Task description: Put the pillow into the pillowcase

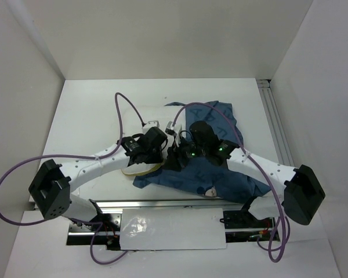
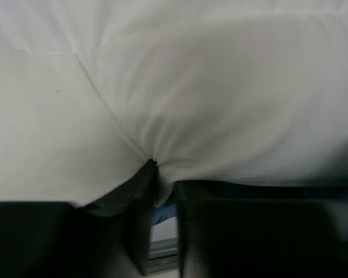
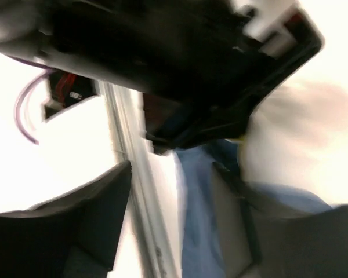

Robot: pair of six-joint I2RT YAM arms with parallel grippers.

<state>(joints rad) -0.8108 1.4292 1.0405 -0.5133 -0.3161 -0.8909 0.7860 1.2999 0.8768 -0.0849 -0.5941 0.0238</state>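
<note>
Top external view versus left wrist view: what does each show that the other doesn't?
Only the top external view shows the whole layout: the left arm and right arm meeting over the crumpled pillowcase on the white table, with purple cables looping around. Only the left wrist view shows the close-up: white fabric of the pillow gathered into a crease running down into the left gripper. Both share the pillow, just a pale edge from above, and some blue pillowcase.
</note>
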